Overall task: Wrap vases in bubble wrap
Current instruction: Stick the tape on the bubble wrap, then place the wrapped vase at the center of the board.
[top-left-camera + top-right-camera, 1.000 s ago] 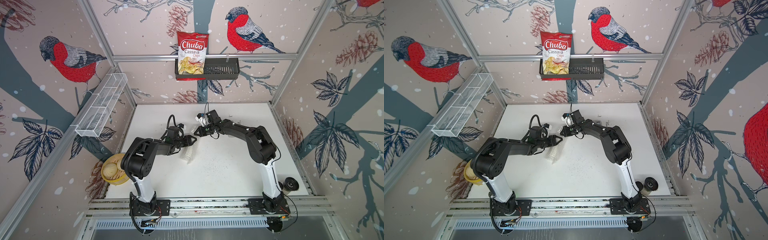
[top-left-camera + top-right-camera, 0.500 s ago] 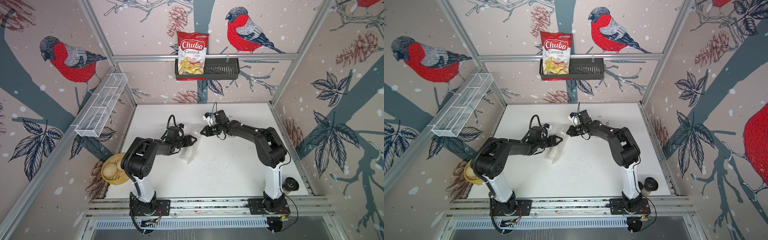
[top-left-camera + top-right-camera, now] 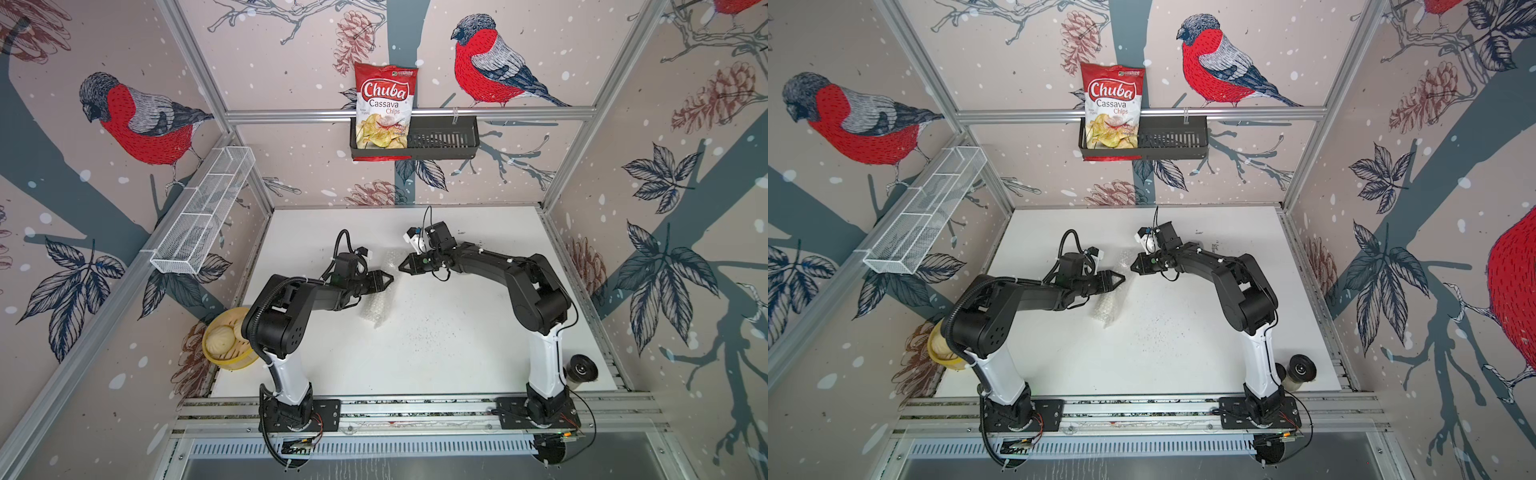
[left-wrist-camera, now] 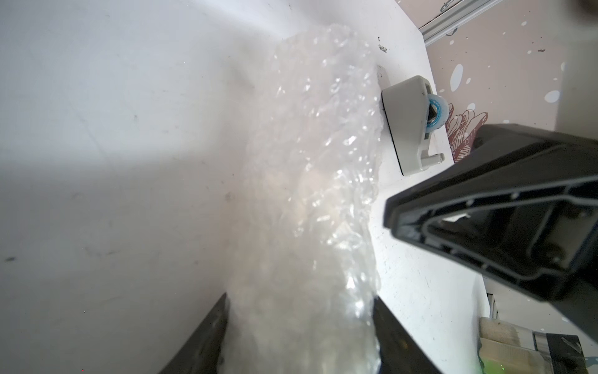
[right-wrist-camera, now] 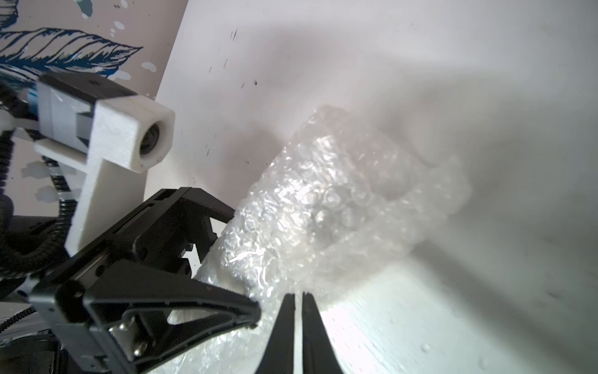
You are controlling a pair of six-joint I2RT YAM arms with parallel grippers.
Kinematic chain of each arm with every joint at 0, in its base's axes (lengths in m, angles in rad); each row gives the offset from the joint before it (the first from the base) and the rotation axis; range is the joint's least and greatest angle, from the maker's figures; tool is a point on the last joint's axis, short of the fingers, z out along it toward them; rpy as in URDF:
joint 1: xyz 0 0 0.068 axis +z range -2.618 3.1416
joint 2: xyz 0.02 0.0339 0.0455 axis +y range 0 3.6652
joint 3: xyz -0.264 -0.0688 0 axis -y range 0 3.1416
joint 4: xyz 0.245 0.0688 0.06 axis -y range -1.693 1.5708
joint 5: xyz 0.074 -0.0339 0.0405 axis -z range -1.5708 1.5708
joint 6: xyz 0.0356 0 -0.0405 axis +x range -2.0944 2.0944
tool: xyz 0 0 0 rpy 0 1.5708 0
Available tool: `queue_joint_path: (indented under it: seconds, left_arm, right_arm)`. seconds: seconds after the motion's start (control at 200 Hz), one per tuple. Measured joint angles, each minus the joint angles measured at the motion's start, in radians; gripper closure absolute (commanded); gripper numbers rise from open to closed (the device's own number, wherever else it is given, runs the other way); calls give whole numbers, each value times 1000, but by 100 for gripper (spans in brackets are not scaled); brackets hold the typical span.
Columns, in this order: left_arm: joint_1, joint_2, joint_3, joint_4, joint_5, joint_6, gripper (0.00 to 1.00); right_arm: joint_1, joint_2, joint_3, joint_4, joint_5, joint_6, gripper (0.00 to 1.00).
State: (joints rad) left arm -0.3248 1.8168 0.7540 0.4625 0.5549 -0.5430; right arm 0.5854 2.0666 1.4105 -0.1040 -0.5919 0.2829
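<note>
The bubble wrap (image 3: 375,311) (image 3: 1106,309) is rolled into a crinkly, whitish bundle on the white table (image 3: 457,353). No vase shows; whatever the roll holds is hidden. My left gripper (image 3: 386,277) (image 3: 1119,276) (image 4: 299,304) is shut on the bundle, one finger on each side of it. My right gripper (image 3: 401,266) (image 3: 1133,266) (image 5: 298,296) is shut and holds nothing. Its tips hover at the bundle's edge, a short gap from the left fingertips. In the right wrist view the wrap (image 5: 323,210) spreads just beyond my closed fingers.
A small white holder with a blue-rimmed roll (image 4: 411,126) lies beside the bundle. A yellow steamer with buns (image 3: 224,345) sits off the table's front left and a dark cylinder (image 3: 582,368) at its front right. A wire basket (image 3: 203,212) and a black chip-bag rack (image 3: 415,139) hang on the walls.
My right gripper drifted a little to the right, away from the left one, then eased partly back. The left arm and the bundle have stayed put.
</note>
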Motion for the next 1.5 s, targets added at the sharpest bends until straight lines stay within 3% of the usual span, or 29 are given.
queue_joint_path:
  seconds: [0.39,0.54,0.731,0.796,0.871,0.961,1.091,1.251,1.361,1.501]
  left_arm:
    - [0,-14,-2,-9,-32,-8,88]
    - [1,-21,-6,-19,-26,1,88]
    - [38,-41,-8,-55,-27,-37,84]
    - [43,-57,2,-91,-70,-66,76]
    - [43,-72,20,-142,-124,-106,54]
    - [40,-84,58,-220,-186,-140,34]
    - [35,-127,85,-321,-259,-171,16]
    - [34,-181,122,-425,-320,-183,2]
    - [34,-221,147,-468,-327,-181,1]
    - [33,-298,170,-519,-372,-158,1]
  right_arm:
    - [33,106,62,14,-16,11,88]
    - [20,-34,-101,55,47,12,71]
    - [-43,-284,-396,119,197,15,67]
    - [-60,-340,-473,145,221,35,66]
    - [-87,-393,-539,174,231,38,64]
    - [-120,-433,-573,197,248,60,60]
    - [-150,-486,-587,214,254,59,56]
    - [-196,-570,-611,205,276,53,44]
    - [-213,-641,-608,175,331,31,35]
    - [-230,-746,-607,143,464,19,29]
